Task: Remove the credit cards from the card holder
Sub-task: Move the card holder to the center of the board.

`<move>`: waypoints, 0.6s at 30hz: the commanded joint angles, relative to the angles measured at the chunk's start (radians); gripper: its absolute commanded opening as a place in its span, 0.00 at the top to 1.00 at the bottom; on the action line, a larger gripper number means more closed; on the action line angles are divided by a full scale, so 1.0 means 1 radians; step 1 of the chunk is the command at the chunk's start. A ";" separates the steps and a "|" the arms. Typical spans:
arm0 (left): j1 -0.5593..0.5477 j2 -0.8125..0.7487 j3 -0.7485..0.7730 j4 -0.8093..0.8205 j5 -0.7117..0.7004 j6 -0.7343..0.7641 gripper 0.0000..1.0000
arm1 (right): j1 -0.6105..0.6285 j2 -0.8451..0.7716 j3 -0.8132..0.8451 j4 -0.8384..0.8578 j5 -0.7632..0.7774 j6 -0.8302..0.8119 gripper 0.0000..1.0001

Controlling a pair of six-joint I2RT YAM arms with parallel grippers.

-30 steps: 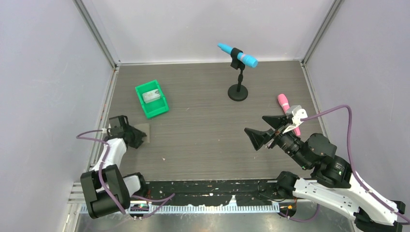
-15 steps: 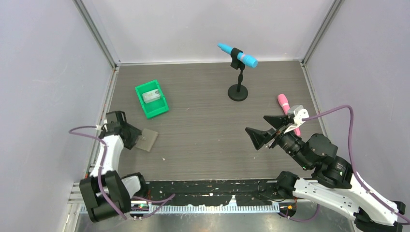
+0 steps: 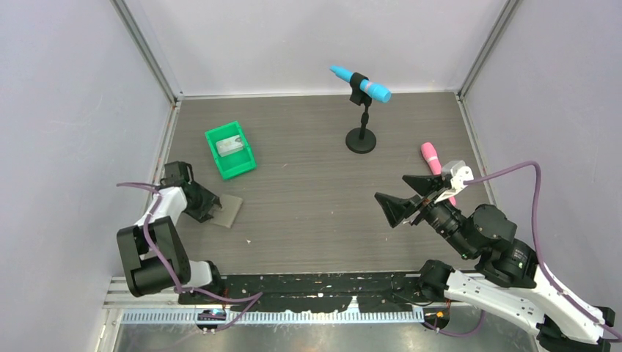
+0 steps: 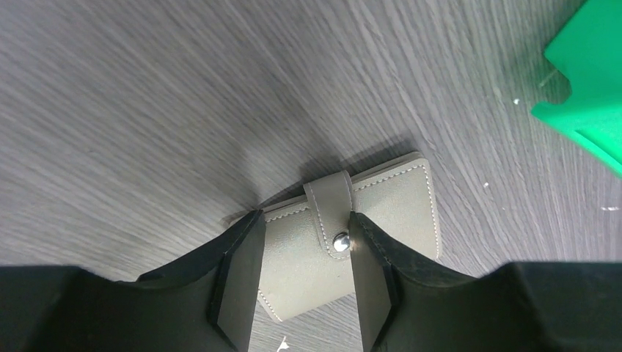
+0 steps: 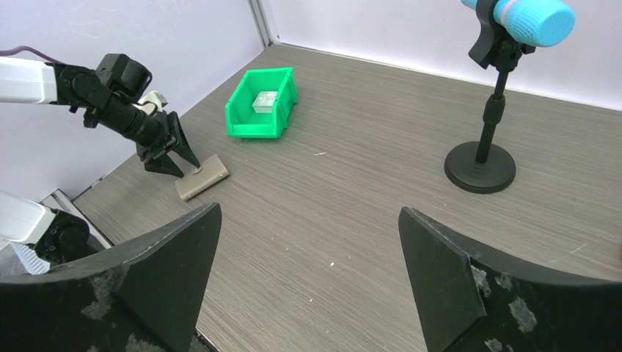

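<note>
The card holder point(image 3: 227, 211) lies flat on the table at the left, closed, grey side up, its tab snapped shut point(image 4: 334, 213). It also shows in the right wrist view point(image 5: 202, 176). No credit cards show at it. A small grey-whitish flat piece point(image 3: 231, 145) lies in the green bin. My left gripper point(image 3: 207, 209) points down onto the holder's left part, and its open fingers point(image 4: 304, 220) stand either side of the tab over the cover. My right gripper point(image 3: 402, 196) is wide open and empty, raised above the table's right side point(image 5: 309, 213).
The green bin point(image 3: 220, 165) stands behind the holder point(image 5: 242, 117). A black stand point(image 3: 361, 139) with a blue microphone point(image 3: 363, 82) is at the back centre. A pink object point(image 3: 429, 154) lies at the right. Walls enclose the table close on the left.
The left arm has swung and its gripper now sits at the holder's left edge. The holder shows more and lies slightly further right. The right arm has barely moved.
</note>
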 commanded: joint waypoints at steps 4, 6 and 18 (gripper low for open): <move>-0.073 -0.025 -0.104 0.027 0.122 0.007 0.53 | 0.005 0.041 0.009 0.018 0.067 -0.006 0.00; -0.106 -0.069 -0.124 0.017 0.128 0.001 0.53 | 0.005 0.049 0.000 0.014 0.075 0.004 0.00; -0.370 -0.269 -0.283 0.094 0.200 -0.148 0.54 | 0.005 0.107 -0.083 -0.014 0.073 0.183 0.03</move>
